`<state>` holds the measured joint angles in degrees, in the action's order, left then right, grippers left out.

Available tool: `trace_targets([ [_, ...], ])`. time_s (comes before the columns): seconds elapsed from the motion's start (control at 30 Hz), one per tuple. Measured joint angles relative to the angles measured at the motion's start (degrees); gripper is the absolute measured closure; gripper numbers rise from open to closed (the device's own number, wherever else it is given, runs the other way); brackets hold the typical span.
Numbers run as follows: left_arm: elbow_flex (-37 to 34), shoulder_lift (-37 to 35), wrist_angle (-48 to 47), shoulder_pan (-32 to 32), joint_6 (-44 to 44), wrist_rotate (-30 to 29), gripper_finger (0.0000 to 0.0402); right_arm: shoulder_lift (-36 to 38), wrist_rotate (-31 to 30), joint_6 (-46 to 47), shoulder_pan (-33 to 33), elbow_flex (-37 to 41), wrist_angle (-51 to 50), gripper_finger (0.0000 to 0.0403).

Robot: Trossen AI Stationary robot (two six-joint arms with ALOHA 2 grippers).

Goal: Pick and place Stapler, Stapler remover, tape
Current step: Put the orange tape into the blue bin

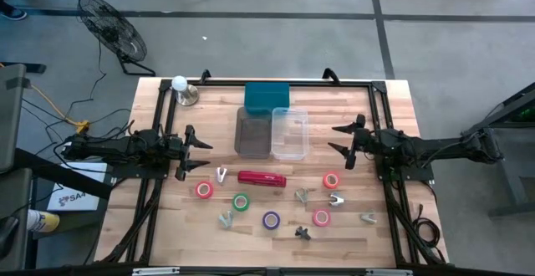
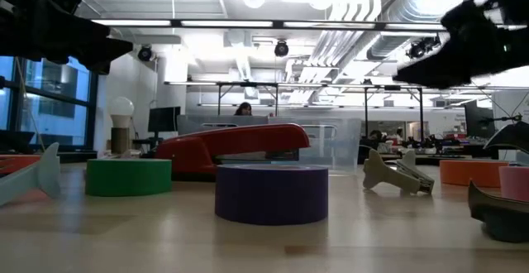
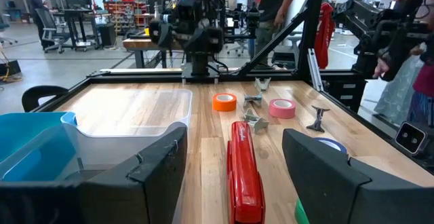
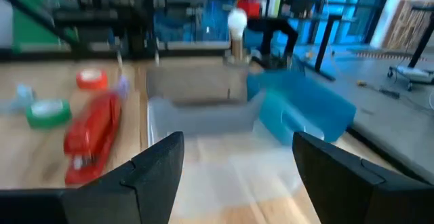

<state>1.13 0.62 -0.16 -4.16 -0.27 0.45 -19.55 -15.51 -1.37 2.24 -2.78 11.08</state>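
The red stapler [image 1: 262, 178] lies flat on the wooden table [image 1: 393, 100], near the middle; the left wrist view shows it as a long bar [image 3: 244, 173]. Tape rolls lie around it on their flat sides: red [image 1: 204, 190], green [image 1: 241, 201], purple [image 1: 271, 220], pink [image 1: 321, 217] and orange-red [image 1: 332, 180]. Small metal staple removers [image 1: 221, 174] [image 1: 335, 199] [image 1: 303, 232] are scattered among them. My left gripper [image 1: 209, 155] hovers open at the table's left. At the right, my right gripper [image 1: 333, 139] also hovers open. Neither holds anything.
Three bins stand at the far middle: a teal one [image 1: 267, 96], a grey one [image 1: 251, 131] and a clear one [image 1: 289, 132]. A light bulb on a base [image 1: 180, 88] stands at the far left corner. Black frame rails [image 1: 159, 125] run along both sides.
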Motion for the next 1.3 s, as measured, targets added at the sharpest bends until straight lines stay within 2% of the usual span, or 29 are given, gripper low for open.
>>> trace_targets([
  [0.07, 0.0, 0.0, 0.0, 0.0, 0.0, 0.0, 0.0163, 0.0, 0.0, 1.0, 0.0, -1.6, 0.0, 0.0135],
  [0.33, 0.0, 0.0, 0.0, 0.0, 0.0, 0.0, 0.0163, -0.2, 0.0, 17.2, 0.0, -11.1, -5.7, 0.0135],
  [0.5, 0.0, 0.0, 0.0, 0.0, 0.0, 0.0, 0.0163, -2.7, 0.0, 17.9, 0.0, -16.9, -12.3, 0.0135],
  [0.73, 0.0, 0.0, 0.0, 0.0, 0.0, 0.0, 0.0163, -9.8, 0.7, 19.6, 0.0, -25.0, -17.3, 0.0135],
  [0.97, 0.0, 0.0, 0.0, 0.0, 0.0, 0.0, 0.0163, -17.6, 3.4, 23.9, 0.0, -34.3, -29.4, 0.0135],
  [1.1, 0.0, 0.0, 0.0, 0.0, 0.0, 0.0, 0.0163, -21.2, 9.2, 25.9, 0.0, -38.6, -36.3, 0.0135],
  [1.3, 0.0, 0.0, 0.0, 0.0, 0.0, 0.0, 0.0163, -24.8, 23.0, 29.8, 0.0, -40.6, -40.1, 0.0135],
])
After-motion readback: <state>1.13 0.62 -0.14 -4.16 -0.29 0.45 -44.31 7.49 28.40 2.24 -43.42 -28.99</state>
